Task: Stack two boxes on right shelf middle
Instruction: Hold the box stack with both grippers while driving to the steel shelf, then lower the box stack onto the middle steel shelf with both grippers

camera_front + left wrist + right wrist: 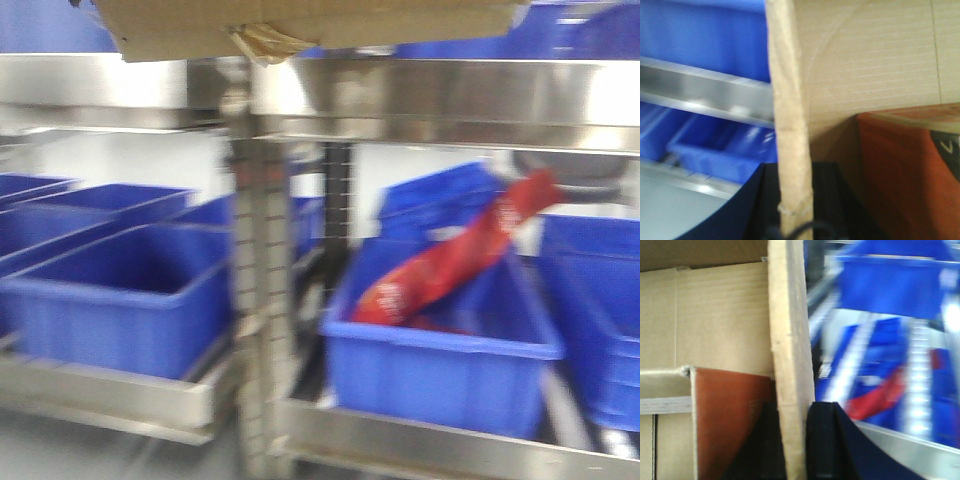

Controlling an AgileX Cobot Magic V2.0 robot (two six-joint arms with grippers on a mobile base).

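Note:
A plain brown cardboard box point(300, 25) hangs at the top of the front view, with a yellowish scrap of tape point(262, 42) dangling from its underside. It sits just above the shiny steel shelf point(430, 95) rail. My left gripper point(796, 175) is shut on the box's left wall point(790, 100), one black finger on each side. On the opposite wall point(787, 315), my right gripper point(792, 415) is shut the same way. Inside the box lies an orange-red item point(905, 170), also seen as a reddish-brown item point(730, 420) in the right wrist view.
Below the rail, blue bins point(120, 300) fill the lower shelves. One blue bin point(440, 370) holds a red bag point(450, 265). A perforated grey post point(260, 300) divides the left and right racks. The views are motion-blurred.

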